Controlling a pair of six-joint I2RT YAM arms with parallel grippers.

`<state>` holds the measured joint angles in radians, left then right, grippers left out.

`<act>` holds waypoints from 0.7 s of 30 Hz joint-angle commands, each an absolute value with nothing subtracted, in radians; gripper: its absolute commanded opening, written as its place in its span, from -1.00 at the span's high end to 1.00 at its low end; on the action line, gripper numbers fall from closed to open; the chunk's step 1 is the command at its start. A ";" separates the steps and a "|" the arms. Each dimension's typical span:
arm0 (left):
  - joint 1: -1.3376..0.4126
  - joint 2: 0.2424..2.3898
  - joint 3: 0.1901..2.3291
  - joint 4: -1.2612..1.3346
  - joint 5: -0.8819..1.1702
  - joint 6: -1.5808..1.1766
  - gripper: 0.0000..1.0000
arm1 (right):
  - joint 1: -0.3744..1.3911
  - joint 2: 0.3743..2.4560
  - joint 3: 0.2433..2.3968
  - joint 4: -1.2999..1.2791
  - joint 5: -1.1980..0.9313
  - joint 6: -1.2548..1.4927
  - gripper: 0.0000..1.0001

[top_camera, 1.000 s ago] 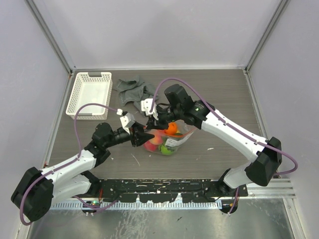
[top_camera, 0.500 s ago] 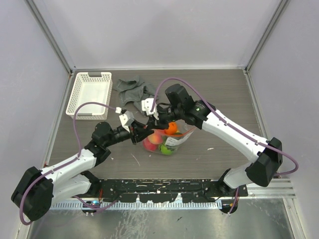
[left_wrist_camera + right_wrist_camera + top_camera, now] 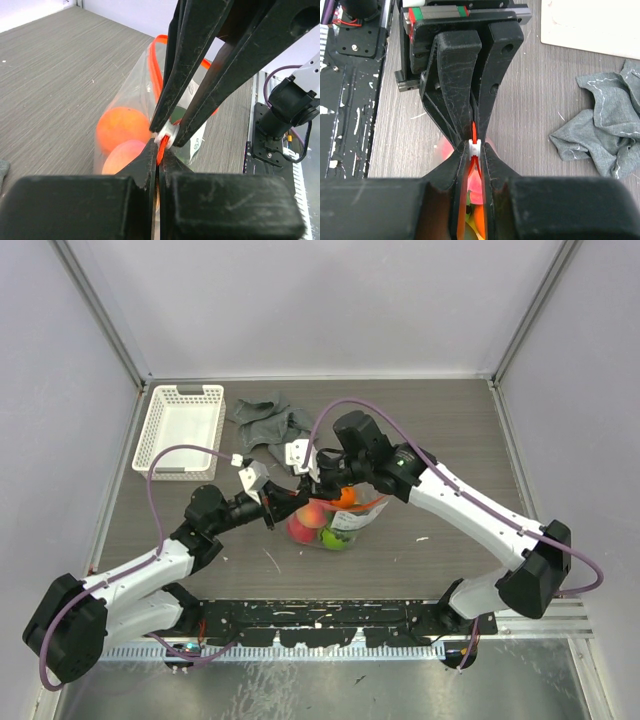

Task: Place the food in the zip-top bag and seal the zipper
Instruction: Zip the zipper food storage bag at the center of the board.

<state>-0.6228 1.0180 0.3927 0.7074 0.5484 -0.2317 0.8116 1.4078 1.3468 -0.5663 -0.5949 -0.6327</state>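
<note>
Toward the table's far-left corner sits the white basket (image 3: 180, 425), with the grey cloth (image 3: 265, 420) crumpled just right of it along the far edge. Nearer the middle of the table, my left gripper (image 3: 158, 161) is now pinched tight on the zipper (image 3: 155, 65) of the zip-top bag (image 3: 131, 97). A second ago those jaws stood clearly apart around the strip. Since then they have come together until the red-orange line is squeezed flat between them with no gap left. Seen from above, that hand has barely moved.

The bag stands roughly mid-table, a bit toward the near edge, mouth up, and it has hardly shifted. Inside it is the food (image 3: 320, 525). An orange piece (image 3: 122, 127) and a pink piece (image 3: 121, 159) press against the clear wall on my left wrist's side. From above, a red piece (image 3: 301, 531) and a green piece (image 3: 336, 537) show low in the bag.

Just right of my left fingertips, on the same strip, my right gripper (image 3: 169, 134) comes down from the right side. Its jaws are narrow and clamped on a small white slider (image 3: 474, 147) that rides the zipper, and that grip is as it was a second ago. Both pairs of fingertips meet almost tip to tip at this end of the mouth. Beyond them the strip bows out in an open loop.
</note>
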 commanded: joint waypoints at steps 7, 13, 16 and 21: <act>-0.620 0.984 0.387 0.795 0.467 -0.245 1.00 | 0.805 1.314 1.335 -0.656 -0.404 -0.648 0.99; -0.620 0.981 0.392 0.743 0.417 -0.238 1.00 | 0.801 1.276 1.307 -0.668 -0.332 -0.637 0.99; -0.620 0.979 0.386 0.727 0.395 -0.235 1.00 | 0.798 1.252 1.287 -0.669 -0.306 -0.625 0.99; -0.620 0.967 0.379 0.703 0.347 -0.233 1.00 | 0.792 1.215 1.245 -0.669 -0.238 -0.596 0.99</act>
